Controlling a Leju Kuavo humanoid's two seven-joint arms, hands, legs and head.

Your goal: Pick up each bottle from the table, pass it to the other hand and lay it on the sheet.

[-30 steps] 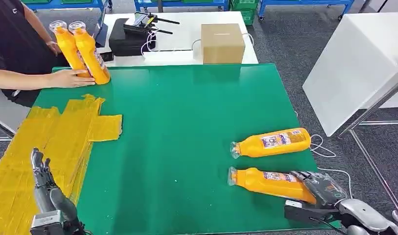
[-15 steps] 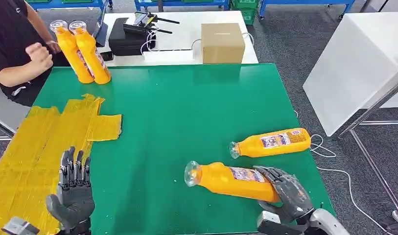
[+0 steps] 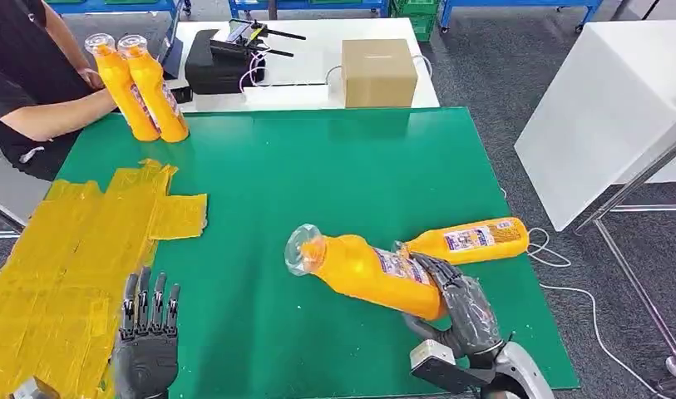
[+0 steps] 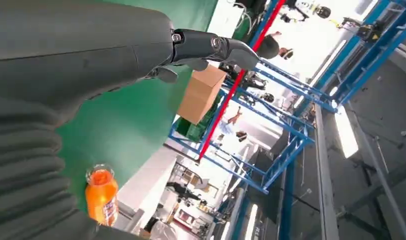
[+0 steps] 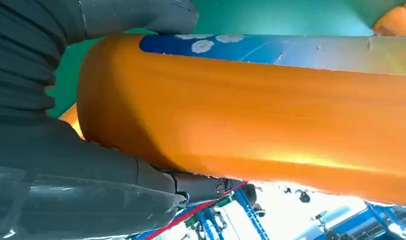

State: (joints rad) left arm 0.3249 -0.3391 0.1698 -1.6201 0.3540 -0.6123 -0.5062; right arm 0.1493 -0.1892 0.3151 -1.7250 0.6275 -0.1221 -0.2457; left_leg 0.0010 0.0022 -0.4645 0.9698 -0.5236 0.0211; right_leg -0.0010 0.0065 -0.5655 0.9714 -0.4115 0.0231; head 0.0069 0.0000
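Note:
My right hand (image 3: 457, 306) grips the base of an orange bottle (image 3: 363, 270) with a clear cap and holds it above the green table (image 3: 318, 183), cap tilted up toward the left. In the right wrist view the bottle (image 5: 270, 115) lies across my hand (image 5: 66, 165). A second orange bottle (image 3: 467, 239) lies on its side just behind it. My left hand (image 3: 147, 332) is raised at the near left by the edge of the yellow sheet (image 3: 76, 258), fingers apart and holding nothing. The left wrist view shows its fingers (image 4: 205, 45) and a bottle on the table.
Two more orange bottles (image 3: 141, 87) stand upright at the table's far left corner, with a person's arm (image 3: 60, 116) beside them. A cardboard box (image 3: 378, 71) and black devices (image 3: 226, 58) sit on the white table behind. A white table (image 3: 609, 108) stands to the right.
My right hand has lifted the near bottle off the table and carried it left, cap rising. My left hand has come down and rightward. The person's arm let go of the standing bottles.

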